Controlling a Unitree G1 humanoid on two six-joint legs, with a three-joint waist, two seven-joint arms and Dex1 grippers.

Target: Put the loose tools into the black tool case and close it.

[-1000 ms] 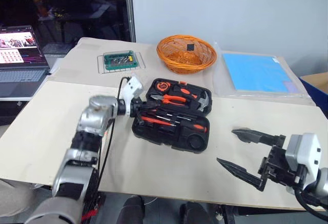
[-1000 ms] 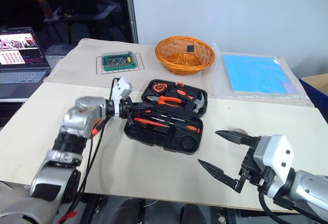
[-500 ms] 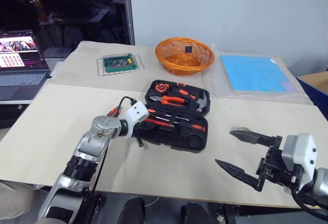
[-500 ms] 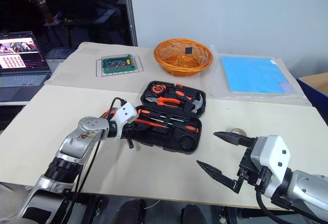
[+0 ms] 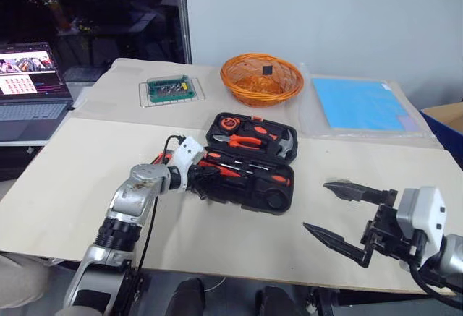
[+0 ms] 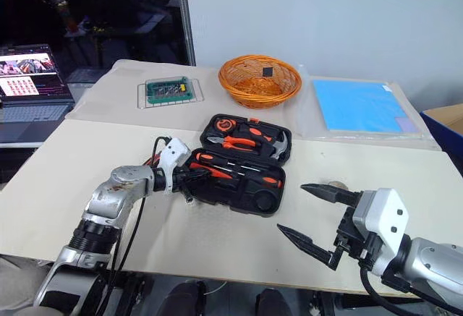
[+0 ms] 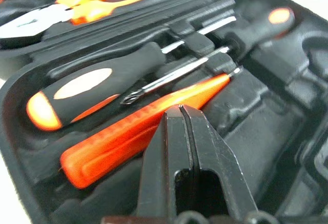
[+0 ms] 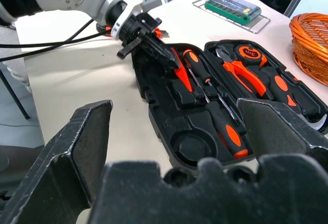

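Tools sit in the black tool case [image 5: 249, 160], which lies open in the middle of the table [image 5: 65, 178]. Its lid half, with the pliers [image 5: 242, 141] and a hammer [image 5: 285, 144], is at 12 o'clock; the tray half is at 6 o'clock.

The left gripper [image 5: 205, 176] is pinched tight with nothing between its fingers. Its tip rests over the 9 o'clock end of the tray, right above an orange utility knife [image 7: 138, 131]. Next to the knife lie two screwdrivers [image 7: 97, 80].

I think the step now is to press the knife down into its slot. To do it well, push slowly and straight down on the middle of the knife, so it does not tip up. The case is light, so a hard sideways push could slide it.

The right gripper [image 6: 316, 215] is spread wide and holds nothing. It hangs near the table's front edge, at 4 o'clock from the case.

A small round thing [image 6: 335, 184] peeks out behind the right gripper. It may be the tape roll, but most of it is hidden. I cannot tell if the knife is fully down in its slot. The round slot [image 5: 274, 198] at the tray's 4 o'clock corner looks empty.
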